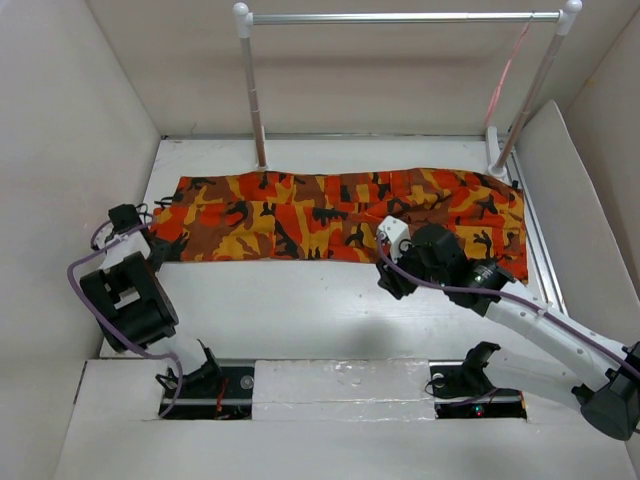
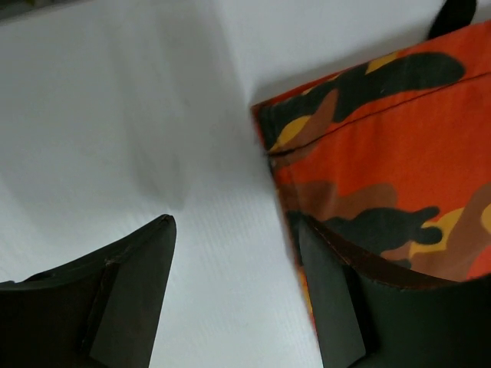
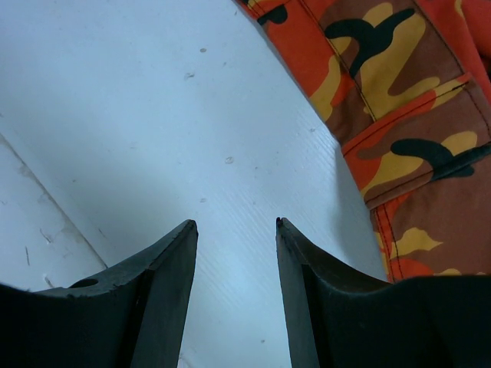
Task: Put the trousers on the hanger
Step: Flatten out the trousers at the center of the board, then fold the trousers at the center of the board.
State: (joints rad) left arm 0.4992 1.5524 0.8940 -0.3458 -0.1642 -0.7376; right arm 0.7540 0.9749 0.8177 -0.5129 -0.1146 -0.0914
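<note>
The camouflage trousers (image 1: 330, 215) lie flat across the back of the table, legs running left to right. The pink hanger (image 1: 507, 75) hangs from the rail's right end and shows as a thin pink line. My left gripper (image 1: 160, 248) is open at the trousers' left end. In the left wrist view (image 2: 234, 222) one finger (image 2: 337, 307) lies over the cloth edge (image 2: 399, 153) and the other over bare table. A black strap (image 2: 456, 15) shows at the top. My right gripper (image 1: 390, 278) is open and empty over bare table (image 3: 235, 221), just beside the trousers' near edge (image 3: 406, 100).
A rail with white posts and a silver bar (image 1: 400, 17) stands at the back of the table. White walls close in the left (image 1: 70, 150) and right (image 1: 570, 180) sides. The arm bases sit at the near edge (image 1: 340, 385).
</note>
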